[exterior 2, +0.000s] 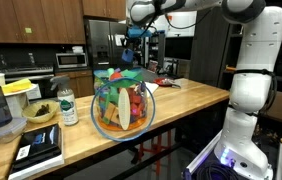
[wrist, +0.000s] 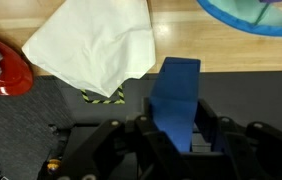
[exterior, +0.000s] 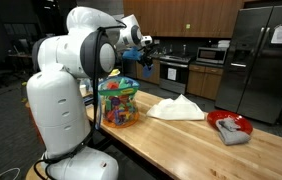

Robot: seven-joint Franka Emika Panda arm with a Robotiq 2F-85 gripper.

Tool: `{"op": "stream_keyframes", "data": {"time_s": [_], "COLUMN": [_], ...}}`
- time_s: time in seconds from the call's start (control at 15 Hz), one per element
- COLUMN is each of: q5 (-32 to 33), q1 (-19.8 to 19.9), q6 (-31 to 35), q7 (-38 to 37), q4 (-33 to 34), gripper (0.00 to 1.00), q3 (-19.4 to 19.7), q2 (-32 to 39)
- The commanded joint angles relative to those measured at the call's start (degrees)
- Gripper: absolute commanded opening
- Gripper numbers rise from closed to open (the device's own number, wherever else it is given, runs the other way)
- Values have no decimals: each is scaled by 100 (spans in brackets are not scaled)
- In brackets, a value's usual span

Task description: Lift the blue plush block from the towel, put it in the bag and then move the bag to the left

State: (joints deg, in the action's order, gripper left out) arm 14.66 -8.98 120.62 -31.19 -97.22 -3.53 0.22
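Observation:
My gripper [wrist: 176, 130] is shut on the blue plush block [wrist: 175, 95], which stands up between the fingers in the wrist view. In both exterior views the gripper [exterior: 141, 55] [exterior 2: 133, 48] hangs high above the table, off to the side of the bag, with the block [exterior 2: 128, 58] in it. The bag [exterior: 118, 102] [exterior 2: 122, 103] stands upright, see-through with a blue rim and multicoloured pieces inside; its rim shows at the top right of the wrist view [wrist: 249, 18]. The white rumpled towel [exterior: 176, 108] [wrist: 91, 45] lies on the wooden table beside the bag, with nothing on it.
A red bowl [exterior: 230, 125] [wrist: 1, 65] with a grey cloth in it sits past the towel. A bottle [exterior 2: 68, 106], a bowl, a blender and a book [exterior 2: 38, 146] stand at one table end. The table edge and dark floor show under the gripper.

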Motion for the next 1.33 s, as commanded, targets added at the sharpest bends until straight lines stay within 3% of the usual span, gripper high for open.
{"op": "stream_keyframes", "data": {"time_s": [0.0,0.73,1.0,1.27], "q5": [23,-101,-553,-1403], "q1": [2,-220,-270,-304], "q6": [-173,815,1128,1265], "q7": [-194,-227,55,353], "q4": [-267,-1349,-1747,-2011], "gripper": [20,20,20,20], "q3": [-265,-1034,-1122,-1124], "q2": [-384,-952,-1270,-1500]}}
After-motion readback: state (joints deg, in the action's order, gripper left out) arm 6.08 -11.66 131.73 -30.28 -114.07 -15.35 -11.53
